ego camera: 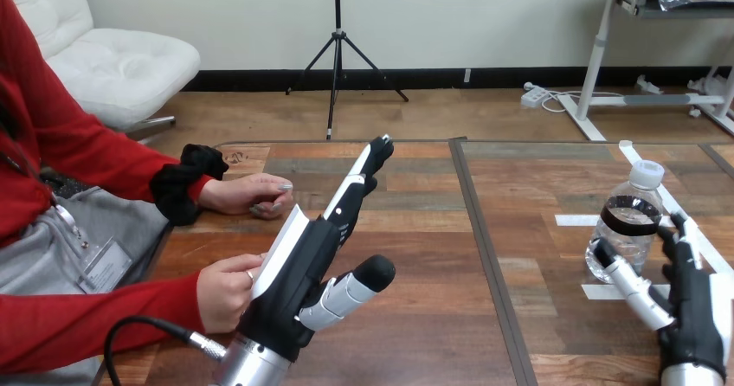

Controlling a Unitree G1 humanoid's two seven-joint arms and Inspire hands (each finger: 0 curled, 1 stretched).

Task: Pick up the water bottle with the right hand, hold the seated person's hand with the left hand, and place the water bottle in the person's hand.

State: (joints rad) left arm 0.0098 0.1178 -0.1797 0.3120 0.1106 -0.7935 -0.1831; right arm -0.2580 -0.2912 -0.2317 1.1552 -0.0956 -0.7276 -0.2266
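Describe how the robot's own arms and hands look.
The left hand and right hand are black with white shells on their backs and black-and-white jointed fingers. Each sits on a round silver forearm.

1 btl [625, 230], 2 robot hands [299, 265] [692, 317], 1 person [61, 144]

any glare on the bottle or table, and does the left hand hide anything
Head view: the clear water bottle carries small bright glints, yet its outline and white cap read plainly. Head view: the wooden table is evenly lit, with no washed-out patch. Head view: the left hand covers part of the person's hand at the lower left, so contact there cannot be told.
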